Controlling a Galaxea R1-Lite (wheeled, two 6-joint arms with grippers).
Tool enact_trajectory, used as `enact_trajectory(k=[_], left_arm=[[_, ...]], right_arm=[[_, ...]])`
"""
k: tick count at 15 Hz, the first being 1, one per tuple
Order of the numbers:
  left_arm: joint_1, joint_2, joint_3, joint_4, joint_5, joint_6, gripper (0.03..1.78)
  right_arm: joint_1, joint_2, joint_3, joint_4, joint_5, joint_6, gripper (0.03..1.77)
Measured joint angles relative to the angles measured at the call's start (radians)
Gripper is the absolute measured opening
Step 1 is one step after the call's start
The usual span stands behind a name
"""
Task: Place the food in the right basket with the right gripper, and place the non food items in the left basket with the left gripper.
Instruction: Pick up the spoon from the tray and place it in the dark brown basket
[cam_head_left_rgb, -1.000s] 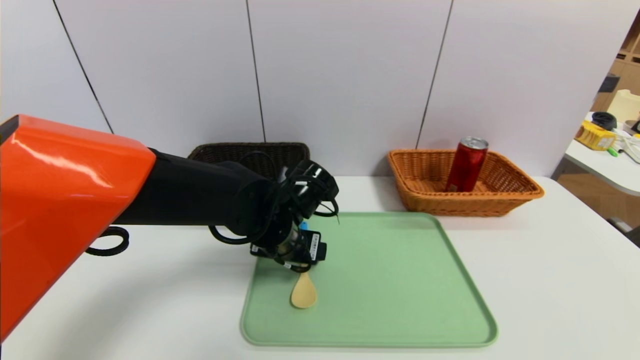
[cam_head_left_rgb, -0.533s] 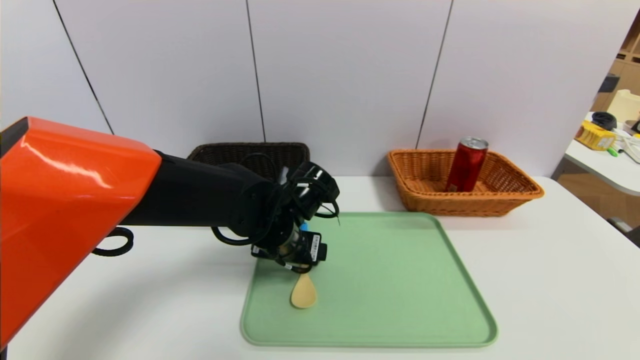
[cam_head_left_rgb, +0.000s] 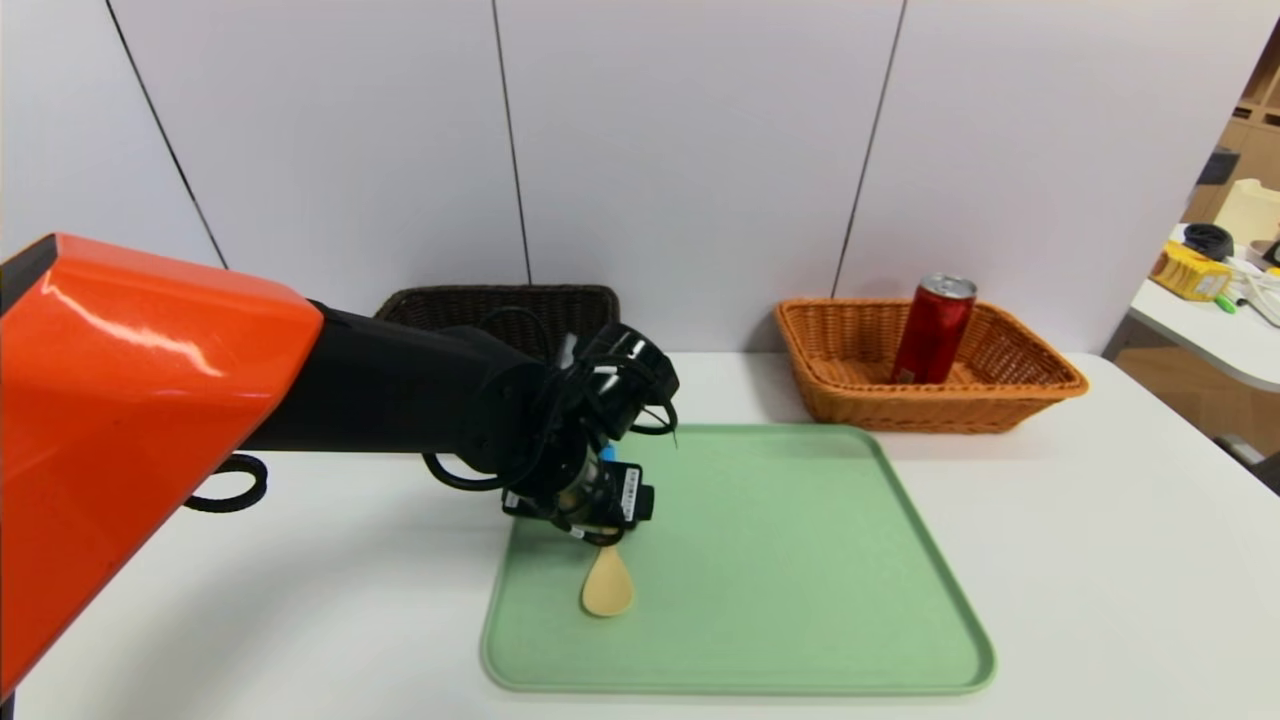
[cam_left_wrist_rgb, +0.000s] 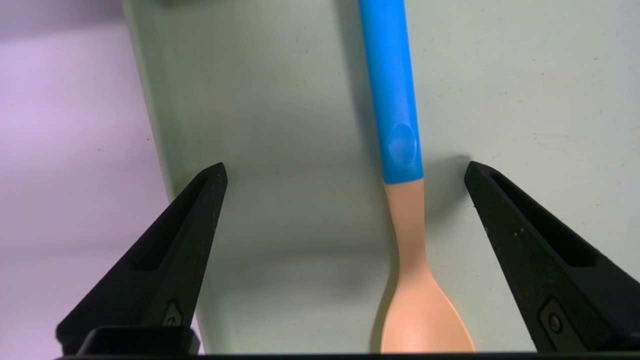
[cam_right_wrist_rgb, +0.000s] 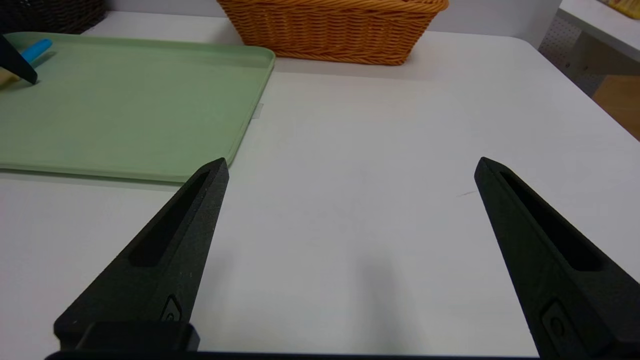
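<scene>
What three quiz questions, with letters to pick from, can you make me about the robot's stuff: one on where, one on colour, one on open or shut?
1. Where is the red can?
A) on the green tray
B) in the orange basket
C) in the dark brown basket

2. What colour is the spoon's handle?
A) blue
B) pink
C) black

3. How are the left gripper's fingers?
A) shut on the can
B) shut on the spoon
C) open, with the spoon between them

Right letters:
1 B: the red can leans inside the orange basket.
2 A: the spoon has a bright blue handle.
3 C: the left gripper has its fingers wide apart, with a gap on each side of the spoon.
</scene>
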Motion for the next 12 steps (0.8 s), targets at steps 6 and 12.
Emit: enact_trajectory(k=[6, 12], left_arm=[[-0.001, 0.0, 0.0, -0.001, 0.0, 0.0, 1.09], [-0.001, -0.004, 0.0, -0.002, 0.0, -0.006, 0.14]], right_arm=[[0.0, 0.0, 0.0, 0.0, 0.0, -0.001, 1.7], [0.0, 0.0, 0.0, 0.0, 0.0, 0.0, 1.7]])
